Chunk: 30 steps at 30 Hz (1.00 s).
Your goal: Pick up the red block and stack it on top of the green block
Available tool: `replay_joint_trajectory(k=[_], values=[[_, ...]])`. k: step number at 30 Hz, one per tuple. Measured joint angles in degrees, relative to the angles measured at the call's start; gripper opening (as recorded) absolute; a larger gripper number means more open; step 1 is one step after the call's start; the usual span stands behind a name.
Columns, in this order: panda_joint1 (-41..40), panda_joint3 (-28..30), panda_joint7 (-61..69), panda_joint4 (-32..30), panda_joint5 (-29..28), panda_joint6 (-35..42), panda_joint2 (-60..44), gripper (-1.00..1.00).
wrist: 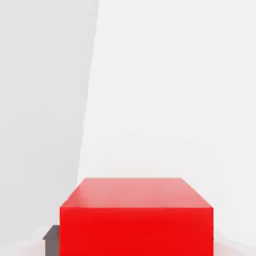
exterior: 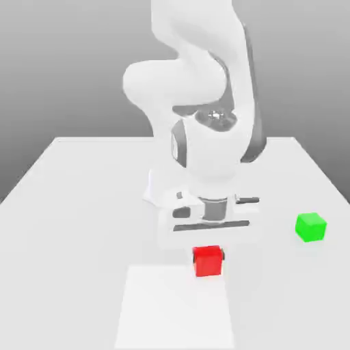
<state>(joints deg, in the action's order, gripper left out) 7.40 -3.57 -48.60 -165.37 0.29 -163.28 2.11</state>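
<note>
red block (exterior: 208, 261): sitting lower centre of ext. view, on the surface (exterior: 82, 198), directly under the arm's hand; in hand view (wrist: 136, 220) it's taking up the lower middle, very close to the cam.
green block (exterior: 311, 227): resting on the surface at mid-right of ext. view, well apart from the red one, nothing on top yet.
end effector (exterior: 208, 251): pointing straight down over the red block; fingers are clenched on the red block's two opposite sides, block looking seated on the surface, not lifted yet.
handling, red block: looking like a small rigid cube w/ flat smooth faces; prob. light, not fragile, no give. Smooth sides could be slipping if squeeze is off-centre.
where to hold: opposite vertical faces, about mid-height, pads flat & parallel to faces, so it isn't twisting.
stacking note: green block is same sort of small cube, so top face is giving little margin; red needs to be coming down square & centred.
</note>
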Motion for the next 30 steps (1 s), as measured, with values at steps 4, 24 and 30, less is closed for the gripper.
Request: replay_joint_trajectory(k=[4, 24, 30], values=[[6.0, -2.5, 7.5, 0.5, 1.4, 3.2, 2.8, -1.00], [32.7, -18.5, 42.5, 5.4, -0.1, 4.2, -1.1, -1.00], [33.9, -15.8, 37.6, 5.6, -7.0, -1.1, -7.1, 1.00]])
